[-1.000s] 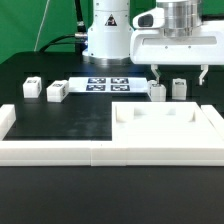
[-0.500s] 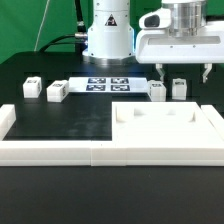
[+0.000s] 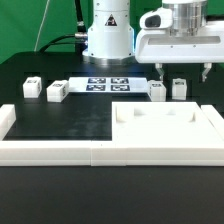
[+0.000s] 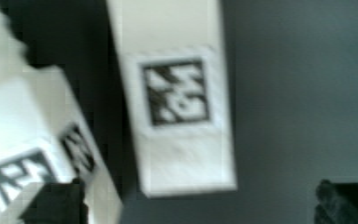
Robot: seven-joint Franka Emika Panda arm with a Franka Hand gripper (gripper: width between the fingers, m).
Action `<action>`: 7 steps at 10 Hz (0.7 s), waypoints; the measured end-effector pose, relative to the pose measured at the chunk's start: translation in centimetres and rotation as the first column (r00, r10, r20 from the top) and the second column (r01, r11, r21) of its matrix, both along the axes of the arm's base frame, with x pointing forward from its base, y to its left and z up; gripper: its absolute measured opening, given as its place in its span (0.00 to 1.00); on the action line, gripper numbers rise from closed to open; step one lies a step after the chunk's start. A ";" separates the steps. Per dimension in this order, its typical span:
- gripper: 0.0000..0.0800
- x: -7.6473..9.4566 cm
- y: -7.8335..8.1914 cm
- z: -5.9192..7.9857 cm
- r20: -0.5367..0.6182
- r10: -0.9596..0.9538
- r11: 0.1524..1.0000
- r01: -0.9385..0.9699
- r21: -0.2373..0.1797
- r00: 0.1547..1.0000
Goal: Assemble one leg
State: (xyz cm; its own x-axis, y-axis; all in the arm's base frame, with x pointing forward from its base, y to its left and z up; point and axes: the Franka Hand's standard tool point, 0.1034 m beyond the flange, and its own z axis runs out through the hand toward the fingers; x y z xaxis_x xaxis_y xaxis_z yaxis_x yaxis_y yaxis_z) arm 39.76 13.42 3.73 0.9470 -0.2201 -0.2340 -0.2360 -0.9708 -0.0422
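The leg (image 3: 179, 88) is a small white block with a black-and-white square sticker (image 4: 176, 95) on its side. It sits on the black table (image 3: 60, 115) in the exterior view's upper right, just under the claw (image 3: 181, 74), which is spread wide.
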 end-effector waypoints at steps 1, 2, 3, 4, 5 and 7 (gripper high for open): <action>0.81 0.0 0.0 0.2 -0.084 0.010 1.000 -0.010 0.010 0.996; 0.81 -0.1 0.0 0.4 -0.172 0.025 0.999 -0.020 0.026 0.985; 0.81 0.1 -0.1 0.4 -0.218 0.023 0.999 -0.016 0.034 0.976; 0.81 -0.5 -0.2 0.5 -0.317 0.029 0.999 -0.015 0.047 0.948; 0.81 -0.4 -0.1 0.5 -0.394 0.031 0.998 -0.009 0.057 0.918; 0.81 -1.2 0.3 0.5 -0.534 0.054 0.997 -0.016 0.075 0.844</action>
